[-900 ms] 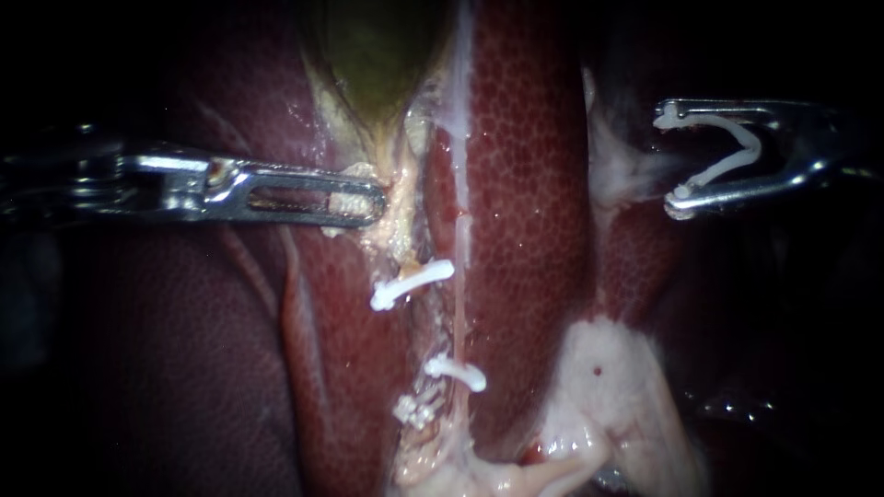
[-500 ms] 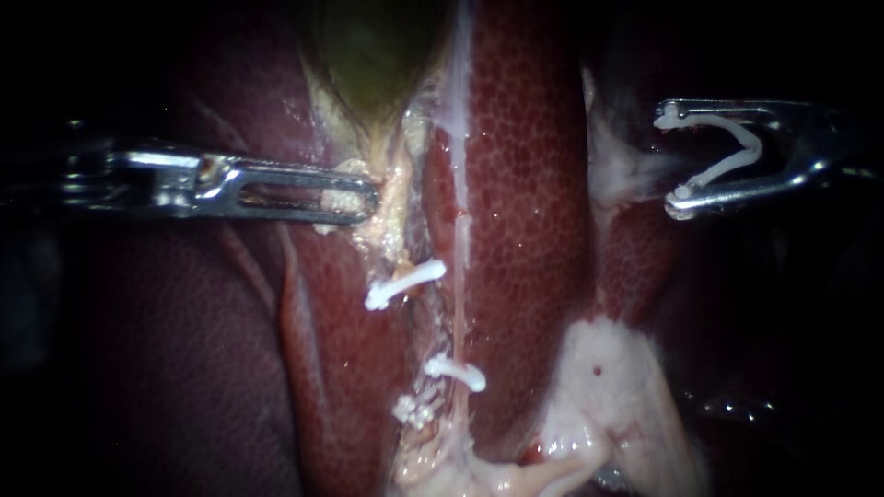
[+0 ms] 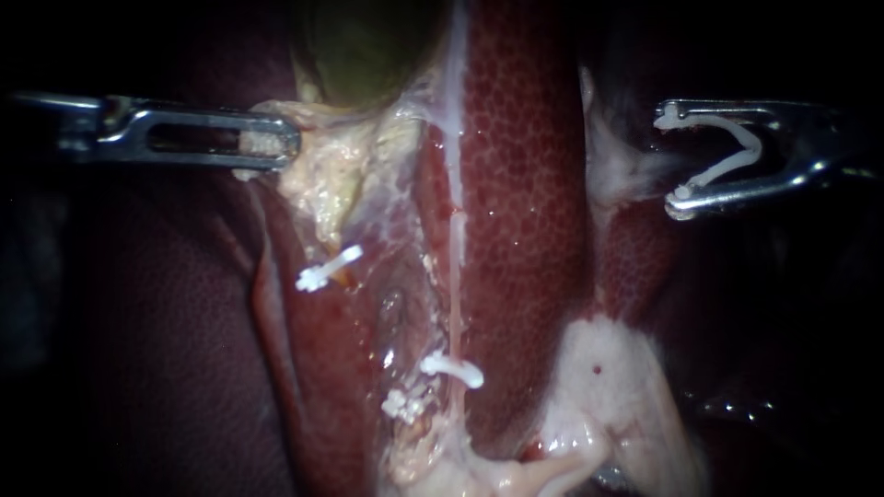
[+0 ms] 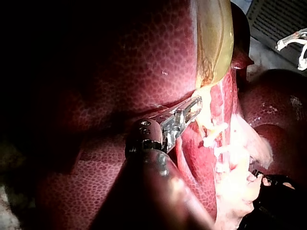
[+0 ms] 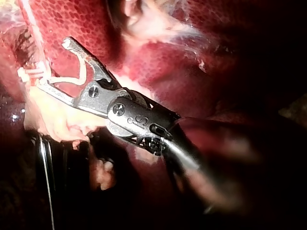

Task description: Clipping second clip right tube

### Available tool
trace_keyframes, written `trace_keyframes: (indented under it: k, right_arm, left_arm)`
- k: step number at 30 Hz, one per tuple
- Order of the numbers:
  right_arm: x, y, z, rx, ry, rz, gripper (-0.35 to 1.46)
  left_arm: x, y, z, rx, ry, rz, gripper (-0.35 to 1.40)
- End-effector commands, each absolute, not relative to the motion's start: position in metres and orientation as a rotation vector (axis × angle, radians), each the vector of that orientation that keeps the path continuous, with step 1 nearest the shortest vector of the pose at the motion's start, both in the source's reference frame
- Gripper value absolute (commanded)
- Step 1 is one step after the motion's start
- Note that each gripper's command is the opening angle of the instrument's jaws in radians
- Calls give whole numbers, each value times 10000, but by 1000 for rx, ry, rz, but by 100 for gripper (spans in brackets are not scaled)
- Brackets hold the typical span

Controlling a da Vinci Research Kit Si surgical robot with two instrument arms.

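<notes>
- left instrument (image 3: 287, 147): jaws clamped on pale tissue (image 3: 322, 175) right by the gallbladder (image 3: 368, 55)
- right instrument (image 3: 672, 156): jaws gripping a spread white clip (image 3: 737, 163), well apart from the right tube (image 3: 455, 304)
- right tube carries a fitted clip (image 3: 453, 368) low down

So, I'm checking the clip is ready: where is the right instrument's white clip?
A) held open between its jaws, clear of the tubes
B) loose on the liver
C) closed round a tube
A: the right instrument holds the open clip between its jaws, touching no tube.
</notes>
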State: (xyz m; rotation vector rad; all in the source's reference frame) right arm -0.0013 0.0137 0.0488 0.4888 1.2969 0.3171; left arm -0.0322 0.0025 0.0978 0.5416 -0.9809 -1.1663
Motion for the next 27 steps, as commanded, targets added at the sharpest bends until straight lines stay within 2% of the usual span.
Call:
trace_keyframes:
  k: [1,13,19,27]
  right_arm:
    - [-13,137,488,489,1297,317,60]
    - [-12,131,492,484,1300,313,60]
    - [-5,121,511,478,1307,304,58]
    - [21,91,546,559,1308,325,57]
  left_arm:
    - [-320,26,975,537,-984,-1171,-35]
    - [-317,27,972,533,-987,-1170,-35]
    - [-317,26,972,532,-987,-1170,-35]
    - [-318,26,972,531,-987,-1170,-35]
